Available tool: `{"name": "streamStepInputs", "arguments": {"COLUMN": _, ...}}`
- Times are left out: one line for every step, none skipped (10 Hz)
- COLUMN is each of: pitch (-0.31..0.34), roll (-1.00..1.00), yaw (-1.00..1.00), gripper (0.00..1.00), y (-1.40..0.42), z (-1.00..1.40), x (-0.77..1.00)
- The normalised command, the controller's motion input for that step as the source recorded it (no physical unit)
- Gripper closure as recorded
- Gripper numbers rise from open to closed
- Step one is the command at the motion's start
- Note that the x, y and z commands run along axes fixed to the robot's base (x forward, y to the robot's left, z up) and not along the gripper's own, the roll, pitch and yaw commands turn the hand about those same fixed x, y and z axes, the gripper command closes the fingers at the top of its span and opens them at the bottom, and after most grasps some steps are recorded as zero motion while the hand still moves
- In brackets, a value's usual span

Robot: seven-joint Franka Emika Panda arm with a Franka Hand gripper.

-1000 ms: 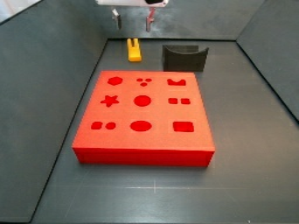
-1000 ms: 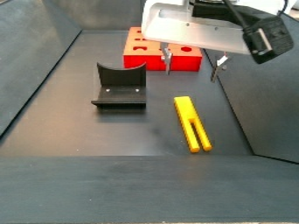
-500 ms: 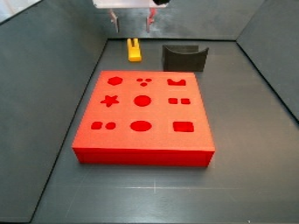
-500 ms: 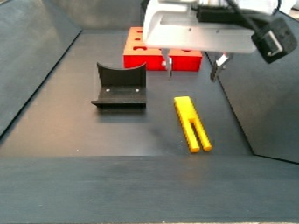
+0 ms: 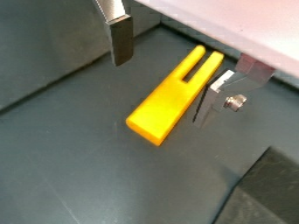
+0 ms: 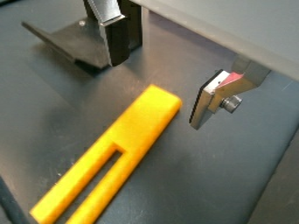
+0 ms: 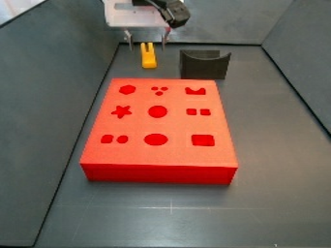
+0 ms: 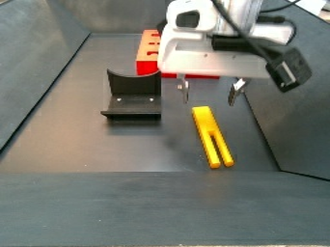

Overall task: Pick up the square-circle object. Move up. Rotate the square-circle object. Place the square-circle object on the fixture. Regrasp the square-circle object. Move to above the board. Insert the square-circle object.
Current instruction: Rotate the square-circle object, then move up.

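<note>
Our gripper (image 5: 173,74) hangs with its jaws open and empty, one finger on each side of the square-circle object (image 5: 176,94), not touching it. The object lies flat on the dark floor, its long axis crossing the line between the jaws, so we judge they can close across its width. The fixture (image 8: 131,96) stands beside it, apart.

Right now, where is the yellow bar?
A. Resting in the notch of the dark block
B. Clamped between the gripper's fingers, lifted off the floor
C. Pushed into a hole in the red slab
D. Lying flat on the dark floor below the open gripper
D: in a wrist view the yellow bar lies flat on the floor, with the gripper open above it, its fingers on either side and not touching it.
</note>
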Motion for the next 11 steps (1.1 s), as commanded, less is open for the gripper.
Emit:
{"name": "streamStepInputs", "arguments": {"pitch": -0.070, "roll": -0.09, "yaw": -0.01, "gripper": 0.00, "y": 0.01, "z": -0.81, "x": 0.05}}
{"name": "streamStepInputs", "arguments": {"pitch": -0.069, "roll": -0.11, "yaw": -0.01, "gripper": 0.00, "y": 0.01, "z": -0.71, "x": 0.05}}
{"name": "streamStepInputs", "arguments": {"pitch": -0.073, "roll": -0.12, "yaw": 0.00, "gripper": 0.00, "y": 0.01, "z": -0.61, "x": 0.04}}
{"name": "streamStepInputs", "arguments": {"pitch": -0.085, "roll": -0.12, "yaw": 0.00, "gripper": 0.00, "y": 0.01, "z": -0.49, "x": 0.04}}
{"name": "streamStepInputs", "arguments": {"pitch": -0.093, "roll": -0.13, "yaw": -0.01, "gripper": 0.00, "y": 0.02, "z": -0.41, "x": 0.04}}
{"name": "streamStepInputs", "arguments": {"pitch": -0.102, "roll": -0.13, "yaw": -0.01, "gripper": 0.00, "y": 0.02, "z": -0.32, "x": 0.03}}
{"name": "streamStepInputs", "arguments": {"pitch": -0.106, "roll": -0.15, "yaw": 0.00, "gripper": 0.00, "y": 0.02, "z": -0.21, "x": 0.03}}
{"name": "streamStepInputs", "arguments": {"pitch": 0.000, "roll": 0.00, "yaw": 0.00, "gripper": 1.00, "y": 0.00, "z": 0.00, "x": 0.00}}
{"name": "streamStepInputs", "arguments": {"pitch": 0.000, "roll": 0.00, "yaw": 0.00, "gripper": 1.00, "y": 0.00, "z": 0.83, "x": 0.00}}
{"name": "streamStepInputs", "arguments": {"pitch": 0.004, "roll": 0.00, "yaw": 0.00, "gripper": 1.00, "y": 0.00, "z": 0.83, "x": 0.00}}
{"name": "streamStepInputs", "arguments": {"pitch": 0.034, "roll": 0.01, "yaw": 0.00, "gripper": 1.00, "y": 0.00, "z": 0.71, "x": -0.03}}
